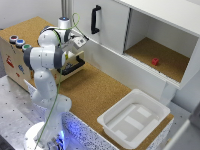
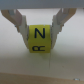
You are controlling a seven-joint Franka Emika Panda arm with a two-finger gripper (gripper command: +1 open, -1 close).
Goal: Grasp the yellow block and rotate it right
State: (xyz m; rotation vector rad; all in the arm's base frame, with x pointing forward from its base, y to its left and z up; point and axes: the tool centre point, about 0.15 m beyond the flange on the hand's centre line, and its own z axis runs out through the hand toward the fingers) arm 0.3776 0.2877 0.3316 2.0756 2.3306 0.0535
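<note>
Two pincer (image 2: 39, 22) fingers (image 2: 19, 21) flank the small yellow lettered cube-like block (image 2: 39, 38), apparently clamping it, centred between them.

Yellow block (image 2: 38, 39) bears dark letters; red block (image 1: 155, 61); white tray (image 1: 118, 120)

Robotics lab test bench: white arm (image 1: 46, 75) bolted to perforated metal plate (image 1: 12, 107), cork-covered surface (image 1: 95, 92), white mock cabinet (image 1: 150, 35), coloured push-buttons (image 1: 19, 42), white plastic bin (image 1: 134, 119).
</note>
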